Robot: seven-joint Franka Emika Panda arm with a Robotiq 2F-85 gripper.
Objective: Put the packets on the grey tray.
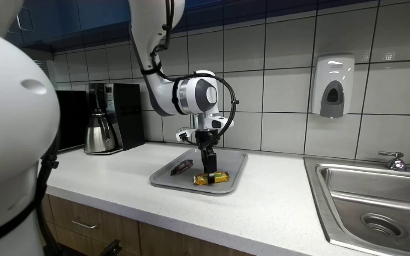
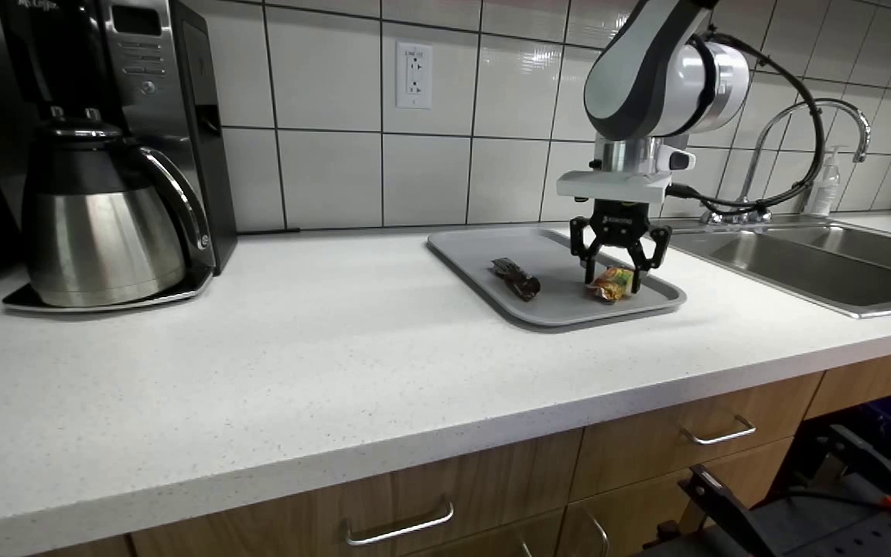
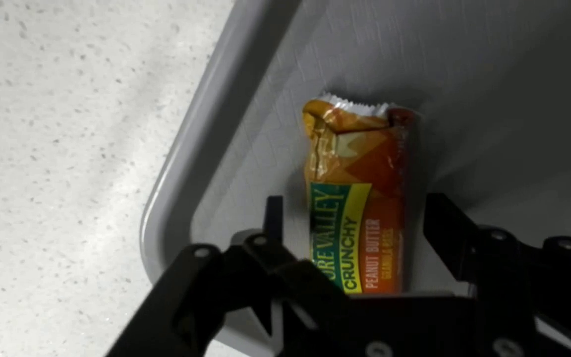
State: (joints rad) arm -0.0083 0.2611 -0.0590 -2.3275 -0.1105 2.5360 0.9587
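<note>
my gripper (image 3: 354, 216) is wide, pointing straight down, fingertips (image 3: 441, 223) low, one on each side of the orange packet (image 3: 352, 153). wrist view shows a gap on both flanks, so i'm not holding it. packet lies on the grey tray (image 2: 507, 246) near a corner, "crunchy peanut butter" print facing up, one end hidden behind me. dark packet (image 2: 517, 280) is also on the tray, apart from that one, visible in both exterior views. tray sits on the white speckled counter (image 2: 260, 363) between coffee maker (image 1: 130, 117) (steel carafe (image 2: 105, 240) on its base) and sink (image 1: 322, 199).
</note>
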